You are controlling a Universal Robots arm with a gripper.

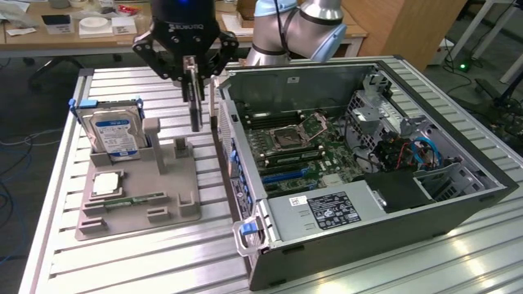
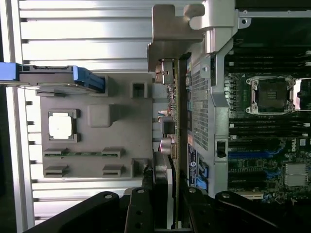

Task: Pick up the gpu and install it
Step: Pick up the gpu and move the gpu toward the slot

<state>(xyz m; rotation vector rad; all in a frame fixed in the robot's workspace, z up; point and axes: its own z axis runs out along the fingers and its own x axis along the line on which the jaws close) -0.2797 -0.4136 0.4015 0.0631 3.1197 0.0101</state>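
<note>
The gpu hangs upright and edge-on, a thin dark card with its silver end bracket at the back in the exterior view. My gripper is shut on its upper edge. The card is lifted above the grey fixture, just off the open computer case's wall on the exterior view's left. In the wrist view the gpu runs straight away from my gripper, green board edge and components showing, with the bracket at its far end. It lies over the gap between fixture and case.
On the fixture stand a silver hard drive with a blue-white label, a square processor and a narrow green memory stick. Inside the case are the motherboard and a power supply. A ribbed aluminium table carries everything.
</note>
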